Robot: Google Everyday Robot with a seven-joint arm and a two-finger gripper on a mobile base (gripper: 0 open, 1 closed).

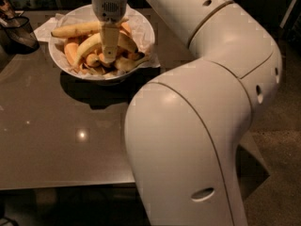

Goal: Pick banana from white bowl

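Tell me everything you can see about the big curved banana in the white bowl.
The banana is pale yellow, smooth-skinned and strongly arched, spanning much of the white bowl. It lies on top of smaller orange-yellow bananas, just in front of a straighter long banana. The tool hangs straight down over its middle and hides that part, so contact cannot be told. Its left end dips toward the bowl's near rim.
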